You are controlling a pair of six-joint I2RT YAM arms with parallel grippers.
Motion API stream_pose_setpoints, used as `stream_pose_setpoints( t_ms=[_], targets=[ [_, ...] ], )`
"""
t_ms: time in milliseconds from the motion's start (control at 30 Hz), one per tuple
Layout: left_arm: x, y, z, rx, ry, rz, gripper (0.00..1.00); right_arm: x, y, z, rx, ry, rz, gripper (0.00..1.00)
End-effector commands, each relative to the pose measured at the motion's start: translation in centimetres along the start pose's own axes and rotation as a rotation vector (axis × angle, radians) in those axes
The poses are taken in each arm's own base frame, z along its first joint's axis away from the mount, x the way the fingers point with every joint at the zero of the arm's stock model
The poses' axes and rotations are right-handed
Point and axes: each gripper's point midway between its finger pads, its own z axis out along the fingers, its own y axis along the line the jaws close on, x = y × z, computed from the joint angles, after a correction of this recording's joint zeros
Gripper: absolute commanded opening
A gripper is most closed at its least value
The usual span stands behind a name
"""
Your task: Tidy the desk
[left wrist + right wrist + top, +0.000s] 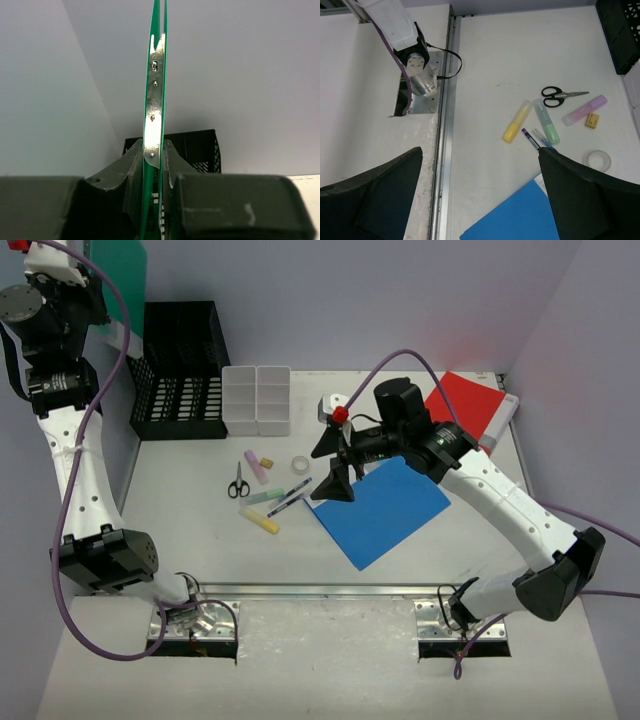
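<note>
The scene is lit brightly and evenly from above, faint soft shadows are cast on the desk (200, 540) beneath the right gripper (316, 476), and glare is seen on the metal strip (152, 132) of the green folder (159, 30) between the blurred fingers (127, 170) of the left gripper (153, 148).

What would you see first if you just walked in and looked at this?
The bright green folder, pinched on edge in the left hand near the black rack at the far left. Next, the big blue folder in the middle of the desk, with the right hand wide open over its edge. A red folder lies far right.
</note>
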Motion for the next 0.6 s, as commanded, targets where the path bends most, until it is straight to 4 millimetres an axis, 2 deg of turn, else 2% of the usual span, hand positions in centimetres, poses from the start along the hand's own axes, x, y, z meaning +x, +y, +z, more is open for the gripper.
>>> stream_pose_setpoints(
  t_ms=[0,200,567],
  targets=[
    [-4.5,-0.1,-0.2,0.022,-0.17,0.032,0.0,-0.9,-0.2,0.1,-0.021,-0.025,-0.033,0.99],
    [-3.0,0.5,0.4,-0.001,-0.167,0.042,0.0,-0.5,-0.4,0.4,-0.034,-0.018,-0.019,0.99],
    [-0.8,3.0,1.3,-0.05,-0.15,0.062,0.0,0.0,-0.9,1.1,-0.051,-0.009,0.004,0.99]
  ],
)
